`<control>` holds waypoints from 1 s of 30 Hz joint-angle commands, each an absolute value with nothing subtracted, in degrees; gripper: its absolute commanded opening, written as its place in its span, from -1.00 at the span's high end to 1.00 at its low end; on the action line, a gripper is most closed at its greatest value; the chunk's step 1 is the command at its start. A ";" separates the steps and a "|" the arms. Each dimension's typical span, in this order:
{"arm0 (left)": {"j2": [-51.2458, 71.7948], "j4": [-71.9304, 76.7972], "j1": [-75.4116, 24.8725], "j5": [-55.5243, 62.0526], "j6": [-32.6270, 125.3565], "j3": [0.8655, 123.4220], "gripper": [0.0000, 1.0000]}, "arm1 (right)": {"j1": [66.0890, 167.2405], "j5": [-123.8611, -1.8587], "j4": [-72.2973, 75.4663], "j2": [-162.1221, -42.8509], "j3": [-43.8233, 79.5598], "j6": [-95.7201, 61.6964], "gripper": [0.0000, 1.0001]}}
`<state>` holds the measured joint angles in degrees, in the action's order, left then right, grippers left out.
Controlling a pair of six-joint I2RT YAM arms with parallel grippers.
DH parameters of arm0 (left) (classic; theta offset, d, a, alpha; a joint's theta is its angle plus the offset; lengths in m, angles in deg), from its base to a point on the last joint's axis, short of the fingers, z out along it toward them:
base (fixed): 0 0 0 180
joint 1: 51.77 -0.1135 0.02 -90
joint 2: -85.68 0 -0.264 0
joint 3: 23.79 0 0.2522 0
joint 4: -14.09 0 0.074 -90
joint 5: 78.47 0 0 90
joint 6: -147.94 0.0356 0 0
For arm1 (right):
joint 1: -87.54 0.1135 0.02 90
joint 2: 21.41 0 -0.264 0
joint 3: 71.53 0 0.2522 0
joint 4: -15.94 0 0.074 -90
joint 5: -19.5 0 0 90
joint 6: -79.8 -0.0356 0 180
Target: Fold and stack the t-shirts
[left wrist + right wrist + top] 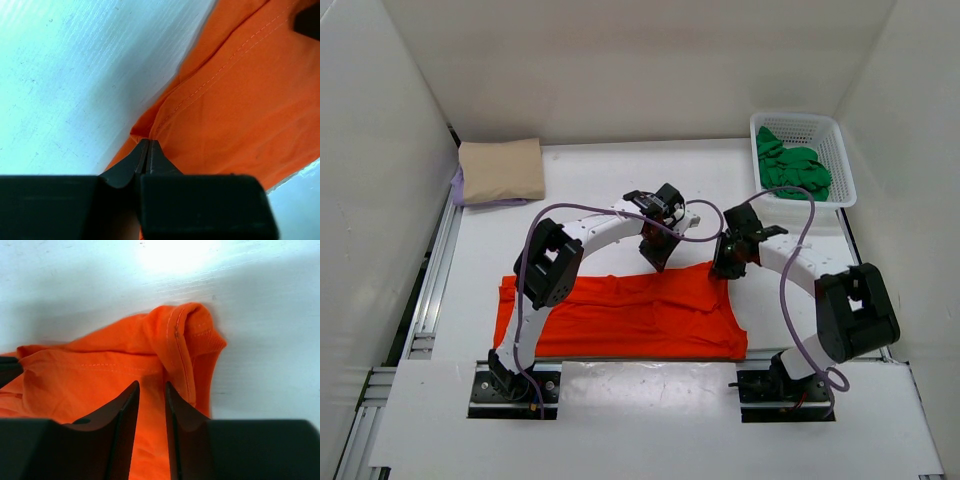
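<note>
The orange-red t-shirt (620,318) lies spread across the table in front of the arms. My left gripper (658,256) is down at its far edge, near the middle. In the left wrist view the left gripper (147,143) is shut, its tips pinching a fold at the edge of the orange cloth (235,100). My right gripper (728,266) is at the shirt's far right corner. There the right gripper (151,384) stands open with a narrow gap over the orange cloth (95,370), beside a rolled hem (192,335). A beige t-shirt (502,170) lies folded on a lavender one (457,188). A green t-shirt (792,166) lies crumpled in the basket.
The white mesh basket (843,150) stands at the back right against the wall. The folded stack sits at the back left corner. White walls close in the table on three sides. Purple cables loop over both arms.
</note>
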<state>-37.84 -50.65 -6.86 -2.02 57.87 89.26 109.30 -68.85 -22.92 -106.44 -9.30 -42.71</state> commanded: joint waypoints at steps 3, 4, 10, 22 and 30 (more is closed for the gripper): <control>-36.93 -50.73 -7.03 -3.77 57.94 91.58 0.79 | 109.07 -68.48 -22.95 -109.55 -6.26 -41.49 0.30; -36.93 -50.73 -7.03 -3.77 57.94 92.10 0.79 | 109.07 -69.09 -22.96 -110.08 -5.65 -41.49 0.27; -35.87 -51.26 -7.03 -3.24 57.94 92.63 0.79 | 109.07 -69.54 -23.48 -111.14 -4.50 -39.73 0.60; -27.10 -52.40 -5.81 -2.89 57.94 88.16 0.79 | 111.78 -66.90 -21.81 -91.75 -14.07 -43.23 1.00; -22.78 -54.34 -5.19 -6.22 57.94 79.37 0.79 | 115.39 -66.02 -21.81 -79.25 -26.38 -49.48 1.00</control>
<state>-26.00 -52.55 -5.77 -3.54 57.91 82.29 114.52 -66.73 -21.55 -82.53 -23.46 -46.32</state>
